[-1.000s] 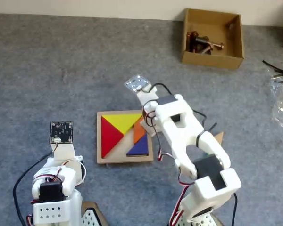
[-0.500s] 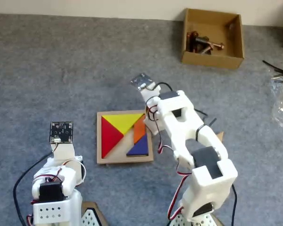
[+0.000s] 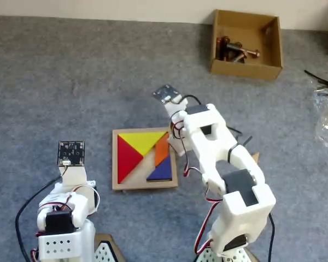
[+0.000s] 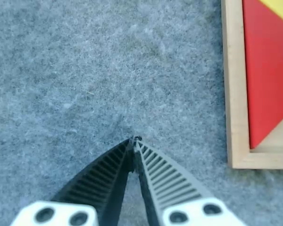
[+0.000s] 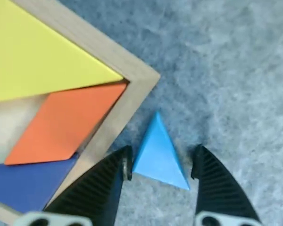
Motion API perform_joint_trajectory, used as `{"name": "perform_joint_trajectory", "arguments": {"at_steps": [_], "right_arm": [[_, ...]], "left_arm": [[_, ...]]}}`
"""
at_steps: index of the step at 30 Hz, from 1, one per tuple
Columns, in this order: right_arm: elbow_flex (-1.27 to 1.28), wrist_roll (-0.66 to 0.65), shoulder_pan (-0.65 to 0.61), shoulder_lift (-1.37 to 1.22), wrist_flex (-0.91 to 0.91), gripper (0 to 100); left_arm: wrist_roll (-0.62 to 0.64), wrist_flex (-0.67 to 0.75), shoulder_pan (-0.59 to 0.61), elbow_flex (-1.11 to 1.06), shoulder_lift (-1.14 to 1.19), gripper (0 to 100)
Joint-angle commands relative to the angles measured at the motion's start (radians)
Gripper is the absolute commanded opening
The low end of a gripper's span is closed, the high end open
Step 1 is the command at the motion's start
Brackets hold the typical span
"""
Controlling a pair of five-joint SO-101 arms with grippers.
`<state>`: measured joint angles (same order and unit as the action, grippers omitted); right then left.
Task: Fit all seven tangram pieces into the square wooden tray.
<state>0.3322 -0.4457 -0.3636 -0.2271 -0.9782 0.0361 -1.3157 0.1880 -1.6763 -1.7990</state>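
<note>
The square wooden tray (image 3: 116, 164) lies in the middle of the grey felt and holds a yellow triangle (image 3: 139, 142), a red triangle (image 3: 128, 158), an orange parallelogram (image 3: 162, 153) and a dark blue piece (image 3: 160, 172). In the right wrist view a small light blue triangle (image 5: 158, 154) lies on the felt just outside the tray's corner (image 5: 137, 89). My right gripper (image 5: 160, 162) is open, one finger on each side of that triangle. My left gripper (image 4: 134, 140) is shut with nothing in it, low over bare felt beside the tray's edge (image 4: 233, 94).
A cardboard box (image 3: 246, 43) with small metal and wooden parts stands at the back right. Clear plastic and cables (image 3: 325, 103) lie at the right edge. A tan wooden piece (image 3: 254, 159) peeks out from behind the right arm.
The right arm swung a little to the right and farther back, its wrist still at the tray's upper right corner. The left arm stayed still.
</note>
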Motion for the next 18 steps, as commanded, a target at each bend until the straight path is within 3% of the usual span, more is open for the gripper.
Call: {"name": "perform_joint_trajectory", "arguments": {"at_steps": [1,8,18], "right_arm": [[-0.065,0.002,0.022,0.001,-0.010,20.1],[-0.073,-0.002,0.025,-0.002,-0.012,20.1],[-0.070,-0.132,0.035,-0.001,-0.016,20.1]], "left_arm": [[0.002,-0.008,0.008,-0.021,0.007,0],[0.002,-0.008,0.008,-0.021,0.007,0],[0.002,-0.008,0.008,-0.021,0.007,0]]}}
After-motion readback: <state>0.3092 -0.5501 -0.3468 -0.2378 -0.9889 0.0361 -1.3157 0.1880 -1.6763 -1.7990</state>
